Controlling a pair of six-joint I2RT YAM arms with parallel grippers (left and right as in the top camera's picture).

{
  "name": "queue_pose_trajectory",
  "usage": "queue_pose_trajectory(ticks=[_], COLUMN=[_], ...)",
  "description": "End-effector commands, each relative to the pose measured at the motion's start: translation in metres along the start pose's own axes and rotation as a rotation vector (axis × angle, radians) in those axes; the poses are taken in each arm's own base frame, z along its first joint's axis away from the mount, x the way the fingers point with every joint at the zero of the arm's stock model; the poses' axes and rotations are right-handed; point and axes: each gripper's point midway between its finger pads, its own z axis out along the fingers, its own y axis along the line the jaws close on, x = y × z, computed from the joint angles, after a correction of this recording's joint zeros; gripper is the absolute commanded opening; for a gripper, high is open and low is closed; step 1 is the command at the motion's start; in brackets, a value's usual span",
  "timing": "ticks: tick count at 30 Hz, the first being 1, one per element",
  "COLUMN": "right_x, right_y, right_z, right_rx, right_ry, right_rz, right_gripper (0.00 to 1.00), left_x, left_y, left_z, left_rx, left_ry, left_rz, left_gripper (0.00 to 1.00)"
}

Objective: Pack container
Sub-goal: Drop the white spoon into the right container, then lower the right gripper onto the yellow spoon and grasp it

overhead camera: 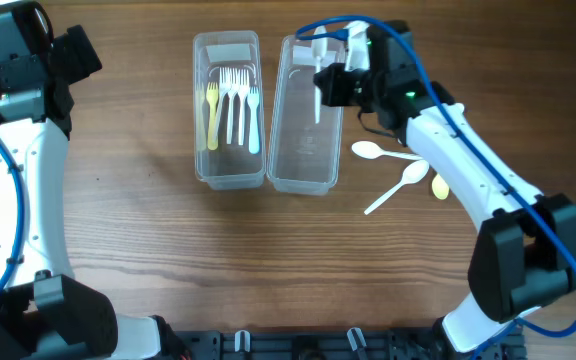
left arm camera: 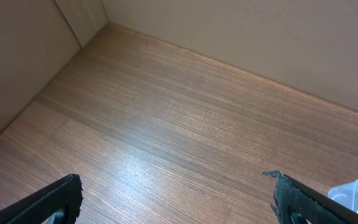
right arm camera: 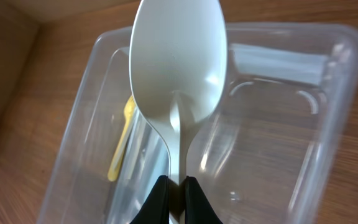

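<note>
Currently my right jaws are pinching the handle of a white spoon (right arm camera: 179,56), holding it bowl-up over the far end of the right-hand tub (overhead camera: 303,185). Just beside it, the left-hand tub (overhead camera: 228,180) carries five forks (overhead camera: 233,100), one yellow and four white. Three more spoons (overhead camera: 403,180) lie on the bench (overhead camera: 128,230) right of the tubs, two white, one yellow. My left jaws are spread wide above the bench's far left corner.

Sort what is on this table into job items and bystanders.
Job: white plastic spoon in right gripper; empty clear plastic container; second clear plastic container holding forks; two loose white spoons; yellow spoon.
Bystanders: open left gripper over bare wooden table.
</note>
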Motion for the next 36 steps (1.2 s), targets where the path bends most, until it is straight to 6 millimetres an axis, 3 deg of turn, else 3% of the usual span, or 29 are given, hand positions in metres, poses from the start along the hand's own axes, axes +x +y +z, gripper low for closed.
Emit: queue_pose_trajectory(ticks=[1,3,4,5,6,7,10,12,14,15,17,19,21,24,26,28,30,36], right_x=[0.013,0.015,0.014,0.013,0.011,0.009,-0.022,-0.047,-0.071,-0.072,-0.061,-0.034,-0.016,-0.002,0.029,0.057,0.085,0.096], right_y=[0.002,0.003,0.004,0.004,0.006,0.007,0.003,-0.021,-0.079,-0.109,-0.150,-0.193,-0.219,-0.230,-0.238,-0.243,-0.247,-0.247], right_z=[0.018,0.019,0.020,0.020,0.019,0.019,-0.001,-0.028,-0.080,-0.104,-0.129,-0.150,-0.160,-0.155,-0.150,-0.147,-0.156,-0.156], right_rx=[0.018,0.017,0.016,0.013,0.006,0.004,0.001,0.081,0.291,0.388,0.497,0.625,0.730,0.787,0.847,0.885,0.950,0.955], right_ry=[0.029,0.033,0.029,0.024,0.019,0.011,-0.088,-0.175,-0.291,-0.322,-0.330,-0.304,-0.284,-0.237,-0.101,0.078,0.225,0.288], right_rz=[0.012,0.010,0.009,0.006,0.001,-0.002,-0.007,0.026,0.176,0.277,0.429,0.622,0.690,0.694,0.684,0.568,0.517,0.500], right_gripper=[0.04,0.04,0.12,0.74,0.96,1.00,0.94,0.88,0.87,0.87,0.87,0.87,0.87,0.85,0.88,0.88,0.89,0.84], left_x=[-0.005,-0.005,-0.005,-0.005,-0.005,-0.005,-0.005,-0.005,-0.005,-0.005,-0.005,-0.005,-0.005,-0.005,-0.005,-0.005,-0.005,-0.005], left_y=[0.001,0.001,0.001,0.001,0.001,0.001,0.001,0.001,0.001,0.001,0.001,0.001,0.001,0.001,0.001,0.001,0.001,0.001], left_z=[-0.003,-0.003,-0.003,-0.003,-0.003,-0.003,-0.003,-0.003,-0.003,-0.003,-0.003,-0.003,-0.003,-0.003,-0.003,-0.003,-0.003,-0.003], left_rx=[0.000,0.000,0.000,0.000,0.000,0.000,0.000,0.000,0.000,0.000,0.000,0.000,0.000,0.000,0.000,0.000,0.000,0.000], left_ry=[-0.014,-0.014,-0.014,-0.014,-0.014,-0.014,-0.014,-0.014,-0.014,-0.014,-0.014,-0.014,-0.014,-0.014,-0.014,-0.014,-0.014,-0.014], left_rz=[-0.013,-0.013,-0.013,-0.013,-0.013,-0.013,-0.013,-0.013,-0.013,-0.013,-0.013,-0.013,-0.013,-0.013,-0.013,-0.013,-0.013,-0.013], left_gripper=[1.00,1.00,1.00,1.00,1.00,1.00,1.00,1.00,1.00,1.00,1.00,1.00,1.00,1.00,1.00,1.00,1.00,1.00])
